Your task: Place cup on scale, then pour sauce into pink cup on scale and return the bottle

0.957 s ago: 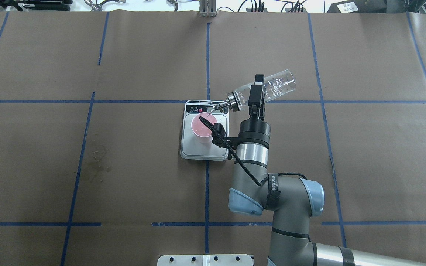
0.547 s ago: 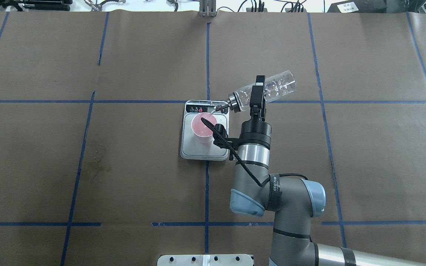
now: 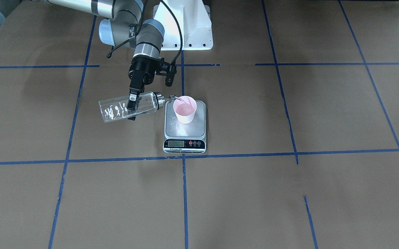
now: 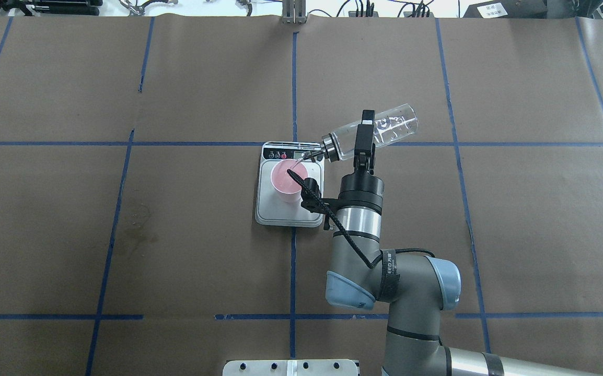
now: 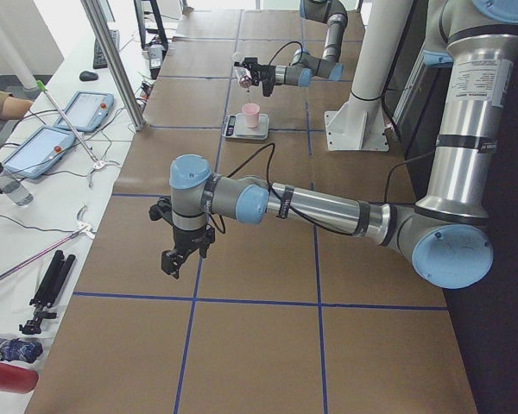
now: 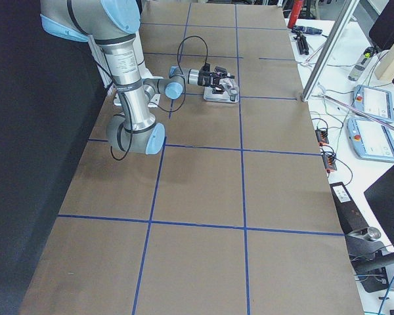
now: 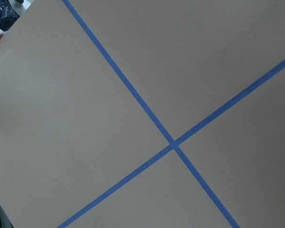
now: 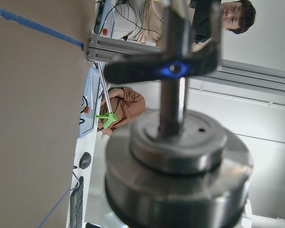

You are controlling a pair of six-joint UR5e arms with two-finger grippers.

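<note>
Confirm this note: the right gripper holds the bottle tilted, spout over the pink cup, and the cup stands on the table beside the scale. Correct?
No: the cup stands on the scale, on its platform, not beside it; the exterior front-facing view shows this. The right gripper does hold the bottle tilted, spout over the cup.

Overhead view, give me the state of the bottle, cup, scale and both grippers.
bottle: tilted, held in the air, spout over the cup.
cup: upright on the scale.
scale: lying flat, display unreadable.
right gripper: fingers shut on the bottle.
left gripper: hanging far from the scale; open or shut unclear.
</note>
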